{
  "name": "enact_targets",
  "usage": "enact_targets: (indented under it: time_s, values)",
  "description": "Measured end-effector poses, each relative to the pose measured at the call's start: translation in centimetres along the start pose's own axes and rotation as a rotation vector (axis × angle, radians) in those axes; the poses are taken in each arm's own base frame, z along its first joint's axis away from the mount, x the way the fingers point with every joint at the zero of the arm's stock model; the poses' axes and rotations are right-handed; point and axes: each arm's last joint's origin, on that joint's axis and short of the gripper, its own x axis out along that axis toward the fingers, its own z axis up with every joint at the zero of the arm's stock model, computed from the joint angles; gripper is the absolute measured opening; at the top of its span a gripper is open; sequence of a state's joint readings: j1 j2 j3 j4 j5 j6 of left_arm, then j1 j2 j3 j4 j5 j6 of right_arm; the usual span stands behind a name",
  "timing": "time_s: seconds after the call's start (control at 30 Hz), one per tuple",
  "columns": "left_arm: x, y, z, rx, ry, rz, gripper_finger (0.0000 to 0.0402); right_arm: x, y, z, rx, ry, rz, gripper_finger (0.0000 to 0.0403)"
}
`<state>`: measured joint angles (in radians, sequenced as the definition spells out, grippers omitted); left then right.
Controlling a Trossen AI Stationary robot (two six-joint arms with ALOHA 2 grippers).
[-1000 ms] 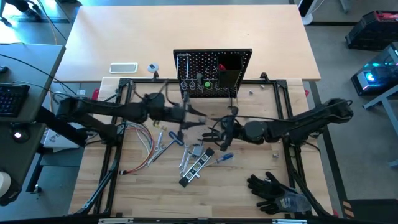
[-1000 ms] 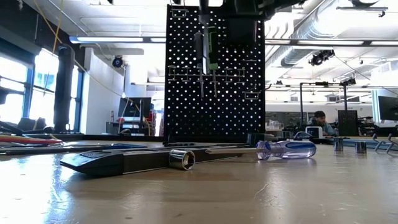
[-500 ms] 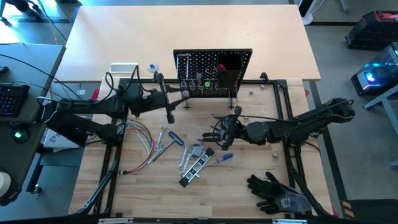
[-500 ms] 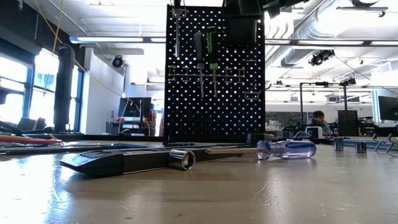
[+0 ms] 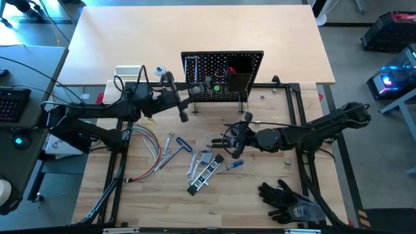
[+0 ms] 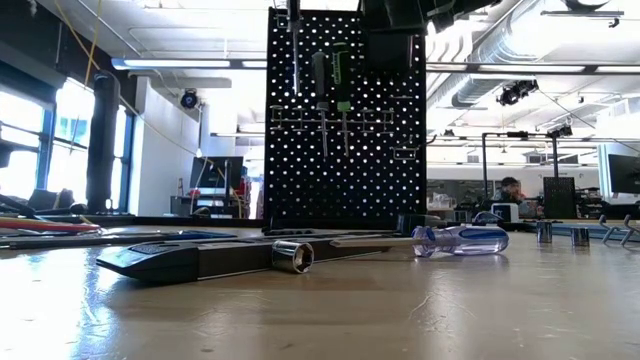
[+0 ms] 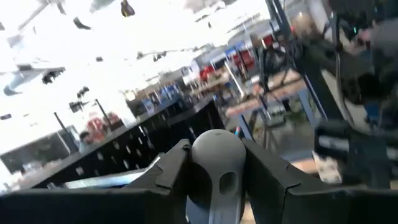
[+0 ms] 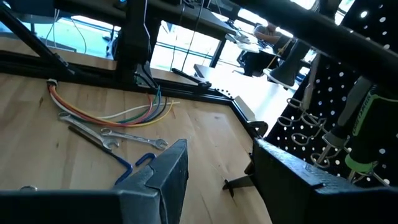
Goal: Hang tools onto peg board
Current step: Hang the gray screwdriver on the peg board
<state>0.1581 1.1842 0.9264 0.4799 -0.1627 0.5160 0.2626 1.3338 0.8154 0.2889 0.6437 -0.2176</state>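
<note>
Tools lie scattered on my worktop [image 5: 260,201]: wrenches [image 8: 118,138], a blue-handled screwdriver [image 6: 455,240] and a black bar [image 5: 207,174]. Two drivers [image 6: 331,82] hang on the peg board [image 5: 214,73], which stands upright at the far side. My left jaws [image 5: 182,110] grip a dark-handled tool [image 7: 216,174] just left of the board. My right jaws [image 5: 233,144] hang open and empty above the tools.

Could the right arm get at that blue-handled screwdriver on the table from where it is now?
Probably yes. The right gripper hovers with its fingers open high above the table, a little back from the blue-handled screwdriver, and nothing lies between them. The left gripper is off by the peg board, holding a tool.
</note>
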Motion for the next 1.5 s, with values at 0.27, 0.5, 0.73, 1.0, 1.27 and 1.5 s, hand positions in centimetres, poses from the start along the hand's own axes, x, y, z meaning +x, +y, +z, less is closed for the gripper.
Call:
enact_targets:
  time_s: [0.27, 0.5, 0.73, 1.0, 1.27, 1.5]
  values:
    - [0.6, 0.2, -0.9, 0.006, 0.017, -0.005, 0.011, 0.0, 0.0, 0.0, -0.002, 0.001, 0.0, 0.0172]
    - [1.4, 0.1, -1.8, 0.014, 0.022, 0.003, 0.011, 0.0, 0.1, -0.1, -0.001, 0.012, 0.004, 0.0172]
    - [1.5, 0.2, -2.1, 0.025, 0.031, 0.009, 0.011, 0.0, 0.1, -0.3, -0.005, 0.028, 0.008, 0.0172]
    - [1.6, 0.7, -2.4, 0.021, 0.047, 0.02, 0.011, 0.0, 0.1, -0.3, -0.008, 0.029, 0.008, 0.0172]
    - [1.8, 1.6, -3.5, -0.034, 0.11, 0.06, 0.011, 0.0, 0.1, -0.3, -0.007, 0.029, 0.008, 0.0172]
    - [2.1, 2.1, -4.4, -0.08, 0.137, 0.08, 0.011, 0.0, 0.1, -0.3, -0.005, 0.03, 0.008, 0.0172]
